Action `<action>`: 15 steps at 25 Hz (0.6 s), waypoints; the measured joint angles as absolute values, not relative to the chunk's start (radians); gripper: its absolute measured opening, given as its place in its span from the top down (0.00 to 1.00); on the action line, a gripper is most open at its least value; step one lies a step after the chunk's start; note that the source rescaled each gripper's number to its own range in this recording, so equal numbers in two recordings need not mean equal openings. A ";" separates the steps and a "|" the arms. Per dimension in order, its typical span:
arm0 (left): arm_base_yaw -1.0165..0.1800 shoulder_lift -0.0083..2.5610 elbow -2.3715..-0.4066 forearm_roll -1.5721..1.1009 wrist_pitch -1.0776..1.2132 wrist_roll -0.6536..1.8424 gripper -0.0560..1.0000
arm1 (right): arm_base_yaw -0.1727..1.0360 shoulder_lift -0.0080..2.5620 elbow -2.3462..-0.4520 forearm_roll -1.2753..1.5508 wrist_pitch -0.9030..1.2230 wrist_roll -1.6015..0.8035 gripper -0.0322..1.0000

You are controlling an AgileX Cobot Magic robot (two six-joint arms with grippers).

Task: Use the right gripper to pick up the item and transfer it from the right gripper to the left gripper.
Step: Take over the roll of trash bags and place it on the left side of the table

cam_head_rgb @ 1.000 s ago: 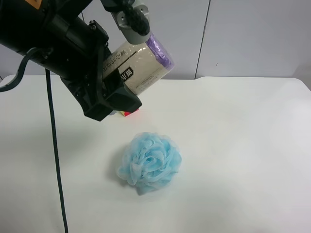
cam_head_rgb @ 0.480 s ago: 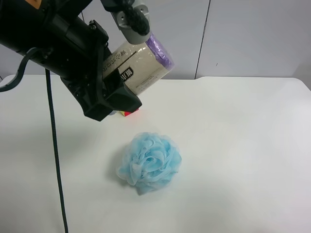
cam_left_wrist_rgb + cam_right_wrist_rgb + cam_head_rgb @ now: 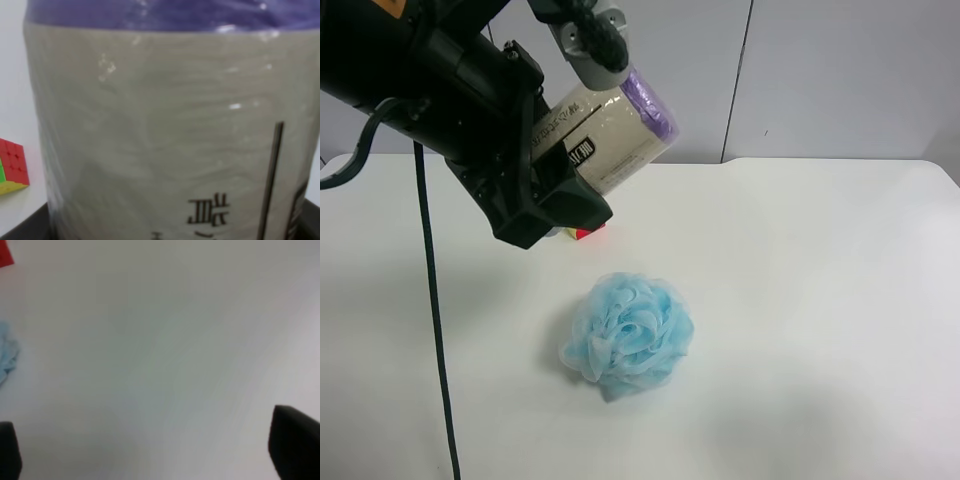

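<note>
The item [image 3: 615,125], a roll with lilac ends and a white printed label, is held high above the table by the left gripper [image 3: 582,135] on the bulky black arm at the exterior high view's left. It fills the left wrist view [image 3: 165,125], with dark fingers [image 3: 310,217] at its sides. The right gripper [image 3: 152,450] is open and empty over bare white table, with only its two black fingertips [image 3: 295,445] showing. The right arm is out of the exterior high view.
A light-blue mesh bath pouf [image 3: 628,335] lies mid-table and shows at the right wrist view's edge [image 3: 6,357]. A multicoloured puzzle cube [image 3: 582,233] sits behind the left arm, also in the left wrist view [image 3: 12,165]. A black cable [image 3: 432,300] hangs down.
</note>
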State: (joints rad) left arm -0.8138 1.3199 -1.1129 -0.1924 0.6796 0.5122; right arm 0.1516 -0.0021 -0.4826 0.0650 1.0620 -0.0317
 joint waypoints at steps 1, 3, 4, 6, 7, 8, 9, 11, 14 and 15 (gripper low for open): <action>-0.814 1.320 -1.113 -0.192 0.670 0.512 0.94 | 0.145 -0.002 -0.483 0.065 1.062 -0.032 0.00; -0.814 1.320 -1.113 -0.193 0.651 0.512 0.94 | 0.144 -0.002 -0.483 0.065 1.061 -0.032 0.00; -0.814 1.320 -1.113 -0.193 0.648 0.512 0.94 | 0.144 -0.002 -0.483 0.065 1.061 -0.032 0.00; -0.814 1.320 -1.113 -0.193 0.648 0.501 0.94 | 0.144 -0.002 -0.483 0.065 1.061 -0.032 0.00; -0.814 1.320 -1.113 -0.189 0.648 0.482 0.94 | 0.144 -0.002 -0.483 0.065 1.061 -0.031 0.00; -0.812 1.320 -1.113 -0.181 0.656 0.458 0.94 | 0.144 -0.002 -0.483 0.065 1.061 -0.031 0.00; -0.806 1.320 -1.113 -0.169 0.666 0.422 0.94 | 0.144 -0.002 -0.483 0.065 1.061 -0.031 0.00; -0.776 1.320 -1.113 -0.136 0.689 0.343 0.94 | 0.144 -0.002 -0.483 0.065 1.061 -0.031 0.00; -0.690 1.320 -1.112 -0.085 0.723 0.227 0.94 | 0.144 -0.002 -0.483 0.065 1.061 -0.031 0.00; -0.652 1.320 -1.112 -0.078 0.731 0.208 0.94 | 0.144 -0.002 -0.483 0.065 1.061 -0.031 0.00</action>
